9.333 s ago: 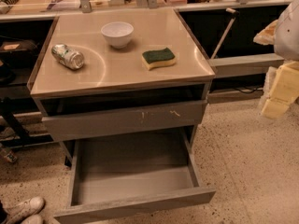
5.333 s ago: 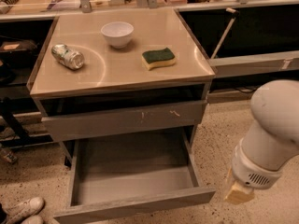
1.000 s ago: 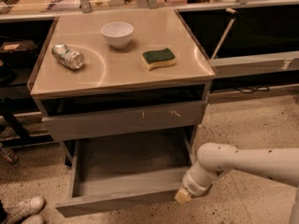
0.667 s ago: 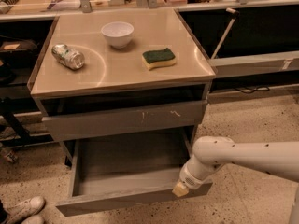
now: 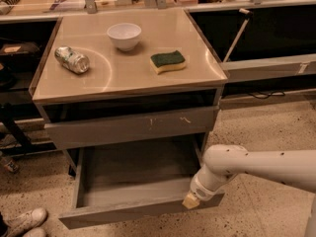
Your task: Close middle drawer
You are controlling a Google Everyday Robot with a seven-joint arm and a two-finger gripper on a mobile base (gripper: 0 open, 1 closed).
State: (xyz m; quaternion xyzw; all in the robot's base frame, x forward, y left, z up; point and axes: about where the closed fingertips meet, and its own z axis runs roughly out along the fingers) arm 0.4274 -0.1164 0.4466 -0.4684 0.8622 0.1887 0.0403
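Observation:
The middle drawer (image 5: 123, 212) is the wide grey box drawer low on the cabinet. It stands pulled well out, and its bare grey inside (image 5: 140, 168) shows. Its flat front panel has no handle. My gripper (image 5: 191, 200), at the end of the white arm (image 5: 256, 166) reaching in from the right, is at the right end of that front panel and touches or nearly touches it. Above it is the grey drawer front with pale scratch marks (image 5: 133, 126), pushed in.
The cabinet top (image 5: 118, 78) bears a white bowl (image 5: 124, 35), a crushed can (image 5: 72, 59) and a green-and-yellow sponge (image 5: 168, 61). Someone's white shoes (image 5: 24, 220) stand on the speckled floor at the lower left. Dark shelving runs behind, left and right.
My arm has swung in from the right and down to the drawer's front right corner. The drawer front sits slightly further in than before.

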